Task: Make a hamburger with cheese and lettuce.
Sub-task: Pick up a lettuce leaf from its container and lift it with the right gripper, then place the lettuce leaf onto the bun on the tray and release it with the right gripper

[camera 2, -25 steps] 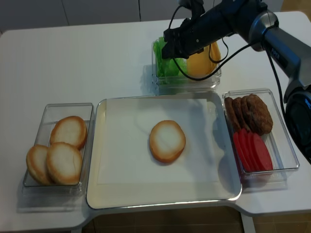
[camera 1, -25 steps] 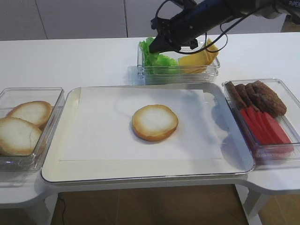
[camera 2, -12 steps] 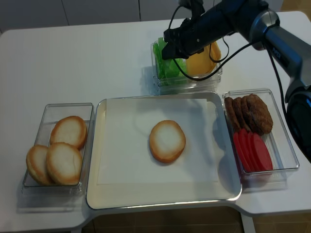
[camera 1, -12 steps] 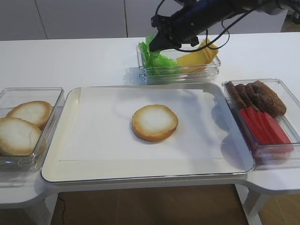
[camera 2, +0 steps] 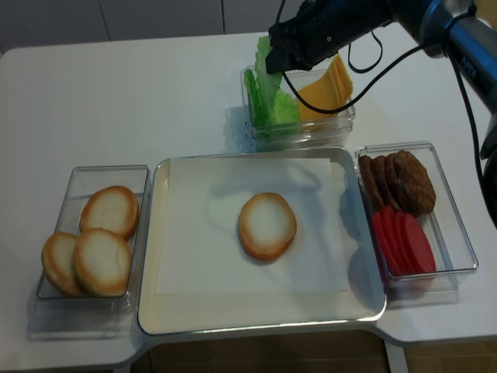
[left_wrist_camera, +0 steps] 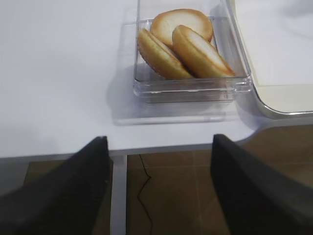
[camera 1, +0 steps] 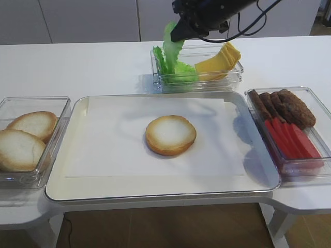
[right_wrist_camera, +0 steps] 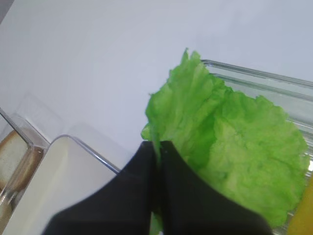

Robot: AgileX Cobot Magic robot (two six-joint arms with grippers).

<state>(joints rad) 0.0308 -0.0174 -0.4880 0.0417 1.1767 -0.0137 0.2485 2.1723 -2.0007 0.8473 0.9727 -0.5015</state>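
A bun half (camera 1: 170,135) (camera 2: 267,225) lies cut face up in the middle of the paper-lined tray (camera 1: 155,192). My right gripper (camera 1: 177,34) (camera 2: 277,62) (right_wrist_camera: 159,145) is shut on a lettuce leaf (camera 1: 171,42) (camera 2: 265,68) (right_wrist_camera: 186,105) and holds it hanging above the clear box (camera 1: 196,82) at the back. More lettuce (camera 1: 178,71) and the yellow cheese slices (camera 1: 220,59) (camera 2: 326,87) stay in that box. My left gripper (left_wrist_camera: 159,147) is open and empty, off the table's left front edge, seen only in the left wrist view.
A clear box (camera 1: 10,178) (left_wrist_camera: 190,90) at the left holds three more bun halves. A clear box (camera 1: 315,168) at the right holds brown meat pieces (camera 1: 284,106) and red round slices.
My right gripper has risen out of the back box, pulling one lettuce leaf up with it. The left arm has not moved.
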